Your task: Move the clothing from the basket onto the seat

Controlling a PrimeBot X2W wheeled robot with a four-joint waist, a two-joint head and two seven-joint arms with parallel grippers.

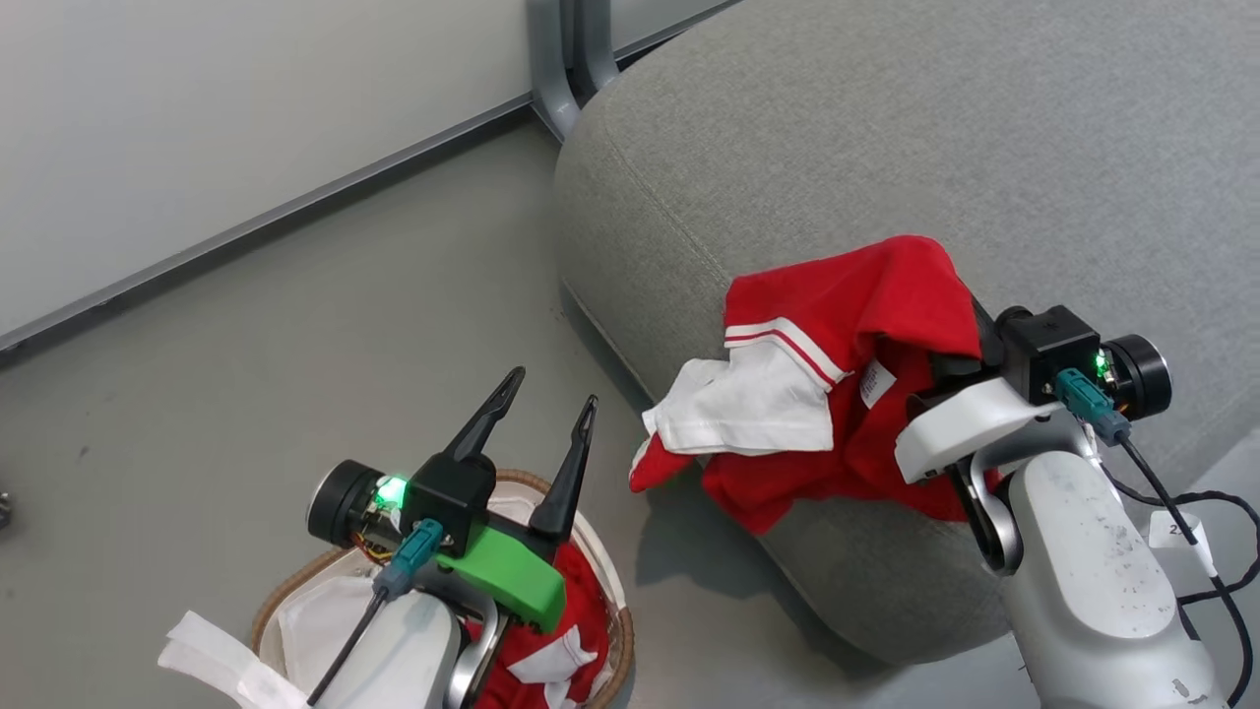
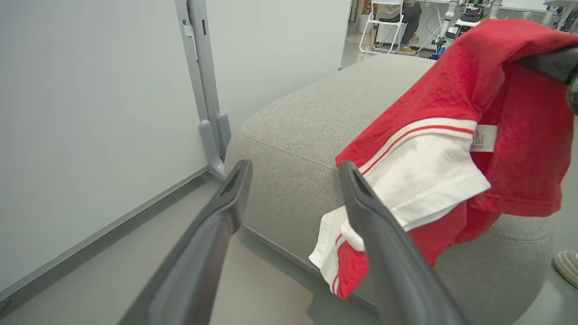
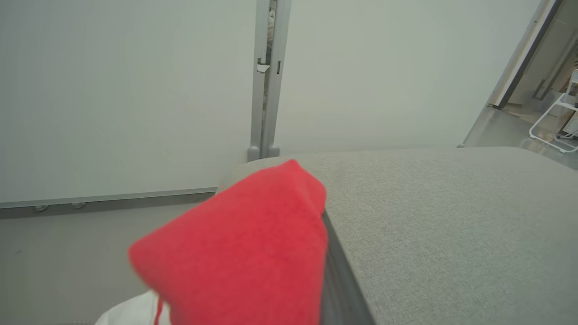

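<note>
left gripper (image 1: 539, 409) is held wide open, empty, over the basket (image 1: 281, 591); right gripper (image 1: 989, 345) is closed on 1 red garment (image 1: 856, 295).

Pale matte wall panels (image 1: 197, 128), a grey upright post (image 1: 566, 59) joining them, a grey skirting strip (image 1: 266, 212) along their foot, smooth grey floor (image 1: 295, 394) with faint scuffs, soft even light, an open doorway (image 3: 555, 67) to one side, a white folding chair (image 2: 384, 31) beyond.
</note>
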